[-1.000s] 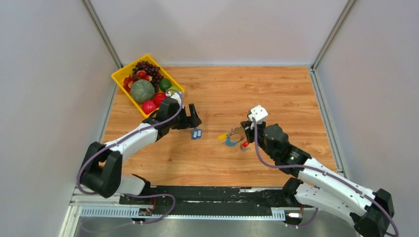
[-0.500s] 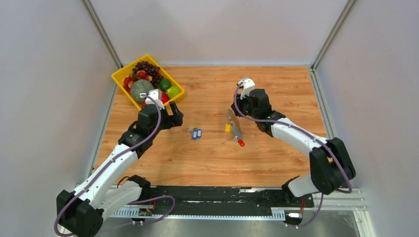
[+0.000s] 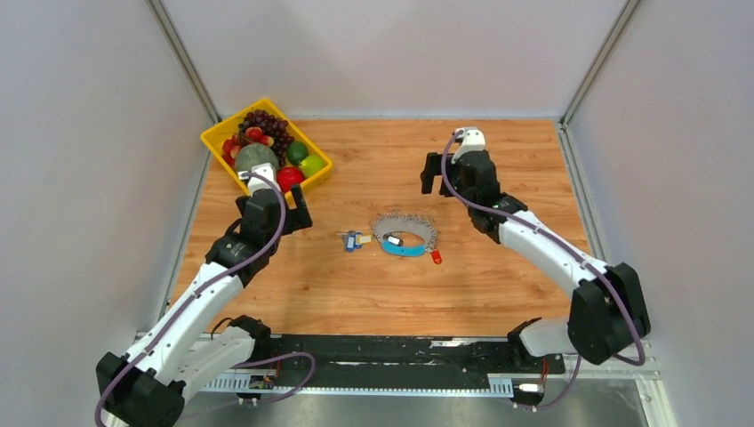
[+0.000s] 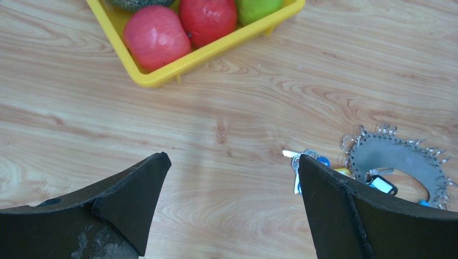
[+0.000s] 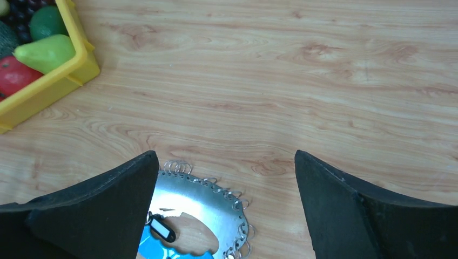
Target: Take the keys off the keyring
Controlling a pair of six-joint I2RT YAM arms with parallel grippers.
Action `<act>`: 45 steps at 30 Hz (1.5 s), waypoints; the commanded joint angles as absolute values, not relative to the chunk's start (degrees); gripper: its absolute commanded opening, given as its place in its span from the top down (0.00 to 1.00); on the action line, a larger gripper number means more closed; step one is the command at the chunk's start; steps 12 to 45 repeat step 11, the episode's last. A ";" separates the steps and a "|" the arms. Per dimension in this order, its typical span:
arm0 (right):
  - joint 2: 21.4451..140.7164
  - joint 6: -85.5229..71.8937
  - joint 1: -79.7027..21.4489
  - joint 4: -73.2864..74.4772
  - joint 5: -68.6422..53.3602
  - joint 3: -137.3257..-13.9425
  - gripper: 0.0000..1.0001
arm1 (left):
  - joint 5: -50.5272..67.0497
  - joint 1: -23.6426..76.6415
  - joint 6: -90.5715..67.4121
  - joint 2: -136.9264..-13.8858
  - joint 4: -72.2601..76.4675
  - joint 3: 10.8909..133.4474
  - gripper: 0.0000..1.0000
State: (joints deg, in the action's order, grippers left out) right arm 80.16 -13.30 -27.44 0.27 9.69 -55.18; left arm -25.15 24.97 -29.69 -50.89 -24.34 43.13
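Over the far right of the table [image 3: 373, 160], the right gripper [image 3: 432, 173] is held with jaws spread wide, grasping nothing. Nearer, at mid-table, the keyring [image 3: 402, 250] is laid flat; the keys [image 3: 354, 240] are seen at its edge, some possibly detached. The left gripper [image 3: 300, 203] is likewise released beside the yellow tray [image 3: 216, 138].
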 commanded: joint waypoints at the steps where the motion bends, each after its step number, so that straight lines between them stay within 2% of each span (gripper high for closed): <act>1: 70.77 -16.75 -27.16 5.72 12.40 -56.99 0.00 | -26.80 24.69 -27.67 -47.25 -28.14 48.36 0.00; 6: 58.59 -16.73 -27.14 0.74 11.17 -51.22 0.00 | -33.93 24.70 -28.58 -41.27 -30.19 50.21 0.00; 11: 54.24 -19.81 -27.14 -1.68 14.63 -48.01 0.00 | -34.10 24.70 -28.14 -35.41 -29.90 49.10 0.00; 45: 54.24 -19.81 -27.14 -1.68 14.63 -48.01 0.00 | -34.10 24.70 -28.14 -35.41 -29.90 49.10 0.00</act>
